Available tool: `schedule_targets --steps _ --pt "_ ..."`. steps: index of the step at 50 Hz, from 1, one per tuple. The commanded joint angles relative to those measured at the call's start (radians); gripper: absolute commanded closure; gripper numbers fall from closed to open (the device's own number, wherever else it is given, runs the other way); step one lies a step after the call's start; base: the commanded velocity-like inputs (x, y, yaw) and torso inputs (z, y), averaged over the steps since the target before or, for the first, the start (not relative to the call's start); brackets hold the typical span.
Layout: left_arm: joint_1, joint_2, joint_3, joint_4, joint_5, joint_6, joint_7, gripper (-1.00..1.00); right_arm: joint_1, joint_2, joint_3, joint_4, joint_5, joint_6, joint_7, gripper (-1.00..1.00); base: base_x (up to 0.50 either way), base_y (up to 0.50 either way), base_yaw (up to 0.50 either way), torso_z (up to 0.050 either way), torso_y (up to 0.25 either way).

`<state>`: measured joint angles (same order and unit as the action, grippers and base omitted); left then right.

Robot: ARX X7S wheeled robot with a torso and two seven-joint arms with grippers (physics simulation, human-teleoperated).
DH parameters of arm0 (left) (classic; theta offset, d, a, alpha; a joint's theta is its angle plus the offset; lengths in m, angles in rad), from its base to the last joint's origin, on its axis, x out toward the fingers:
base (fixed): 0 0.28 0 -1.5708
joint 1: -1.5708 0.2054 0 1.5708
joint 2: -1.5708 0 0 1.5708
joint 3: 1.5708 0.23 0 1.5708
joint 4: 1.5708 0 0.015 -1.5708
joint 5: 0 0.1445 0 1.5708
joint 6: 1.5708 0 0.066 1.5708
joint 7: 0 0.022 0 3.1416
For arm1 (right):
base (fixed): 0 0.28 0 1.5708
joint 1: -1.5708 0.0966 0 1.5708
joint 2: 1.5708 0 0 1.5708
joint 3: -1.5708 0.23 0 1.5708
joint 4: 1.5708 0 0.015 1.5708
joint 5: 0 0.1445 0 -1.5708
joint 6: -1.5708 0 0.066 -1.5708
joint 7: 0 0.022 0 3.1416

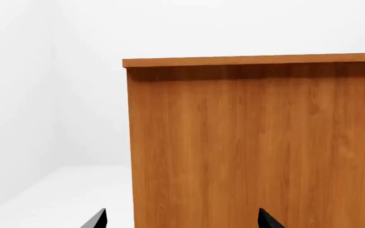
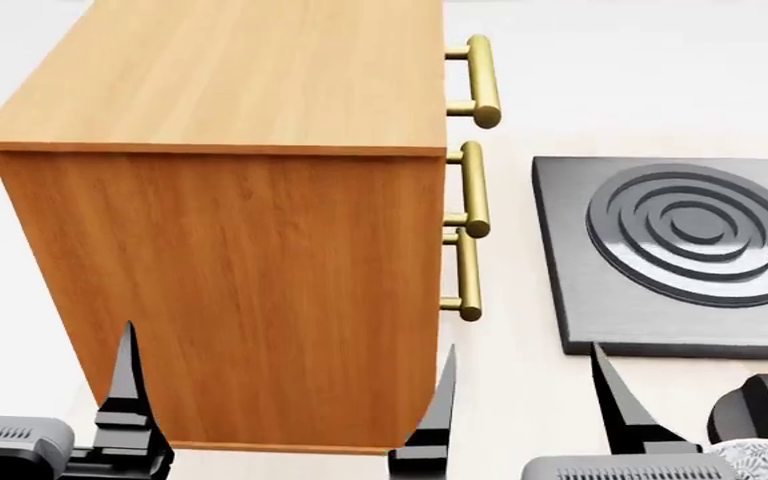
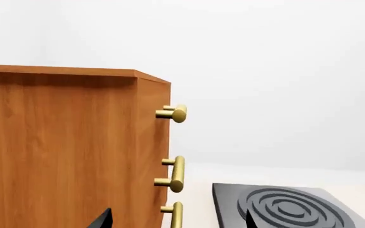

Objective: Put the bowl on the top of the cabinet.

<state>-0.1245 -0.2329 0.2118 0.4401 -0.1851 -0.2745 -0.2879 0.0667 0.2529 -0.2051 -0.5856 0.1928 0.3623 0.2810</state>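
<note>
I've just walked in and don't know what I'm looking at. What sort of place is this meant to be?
Probably a bare, simulated kitchen corner. A wooden cabinet with brass bar handles stands on a pale surface beside a dark square hob plate with concentric rings, and the patterned rim of a bowl shows at the edge. The surroundings are plain white.

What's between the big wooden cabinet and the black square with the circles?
Only the cabinet's three brass handles and a bare strip of pale table before the black ringed slab, in the head view.
</note>
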Motion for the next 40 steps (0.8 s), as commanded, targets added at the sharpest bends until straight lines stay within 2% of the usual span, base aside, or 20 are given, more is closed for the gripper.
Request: schedule_targets --steps 1,7,12,13,16,19,25,28,29,30,32,38,39,40 --pt "0.002 -0.005 0.003 -0.001 -0.005 0.004 -0.006 -1.00 0.002 0.003 -0.007 0.004 -0.017 0.003 0.022 -1.00 0.00 0.00 0.00 0.000 0.000" --pt "0.003 -0.008 0.006 -0.002 -0.009 0.005 -0.009 -1.00 0.005 0.013 -0.033 -0.003 -0.047 0.036 0.035 -1.00 0.00 0.00 0.00 0.000 0.000" --pt "0.003 -0.010 0.009 -0.001 -0.009 0.005 -0.012 -1.00 0.001 0.013 -0.057 0.017 -0.132 -0.016 0.083 -1.00 0.00 0.00 0.00 0.000 0.000" --pt "0.003 -0.010 0.009 -0.002 -0.010 0.006 -0.012 -1.00 0.009 0.010 -0.053 0.005 -0.103 0.039 0.073 -1.00 0.00 0.00 0.00 0.000 0.000" --pt "0.004 -0.012 0.011 -0.003 -0.010 0.007 -0.014 -1.00 0.014 0.010 -0.057 0.001 -0.130 0.055 0.096 -1.00 0.00 0.00 0.00 0.000 0.000" --pt "0.004 -0.013 0.012 -0.004 -0.013 0.006 -0.015 -1.00 0.039 0.015 -0.066 -0.036 -0.171 0.205 0.126 -1.00 0.00 0.00 0.00 0.000 0.000" --pt "0.000 -0.011 0.019 -0.021 -0.016 0.019 -0.012 -1.00 0.047 0.024 0.012 -0.100 -0.111 0.317 0.113 -1.00 0.00 0.00 0.00 0.000 0.000" --pt "0.000 -0.011 0.019 -0.029 -0.021 0.022 -0.011 -1.00 0.062 0.082 -0.012 -0.102 -0.185 0.322 0.130 -1.00 0.00 0.00 0.00 0.000 0.000" --pt "-0.001 -0.012 0.018 -0.034 -0.023 0.026 -0.009 -1.00 0.075 0.087 -0.003 -0.121 -0.192 0.379 0.136 -1.00 0.00 0.00 0.00 0.000 0.000" --pt "-0.002 -0.011 0.015 -0.040 -0.027 0.029 -0.008 -1.00 0.089 0.120 -0.025 -0.147 -0.215 0.421 0.125 -1.00 0.00 0.00 0.00 0.000 0.000" --pt "-0.004 -0.012 0.015 -0.045 -0.029 0.032 -0.008 -1.00 0.105 0.119 -0.009 -0.173 -0.209 0.488 0.122 -1.00 0.00 0.00 0.00 0.000 0.000" --pt "-0.007 -0.014 0.022 -0.043 -0.029 0.028 -0.010 -1.00 0.118 0.156 -0.006 -0.236 -0.178 0.550 0.068 -1.00 0.00 0.00 0.00 0.000 0.000" --pt "-0.008 -0.016 0.023 -0.043 -0.027 0.028 -0.011 -1.00 0.133 0.147 0.017 -0.254 -0.156 0.635 0.053 -1.00 0.00 0.00 0.00 0.000 0.000" --pt "-0.008 -0.017 0.021 -0.042 -0.029 0.028 -0.011 -1.00 0.126 0.164 0.020 -0.262 -0.139 0.613 0.025 -1.00 0.00 0.00 0.00 0.000 0.000"
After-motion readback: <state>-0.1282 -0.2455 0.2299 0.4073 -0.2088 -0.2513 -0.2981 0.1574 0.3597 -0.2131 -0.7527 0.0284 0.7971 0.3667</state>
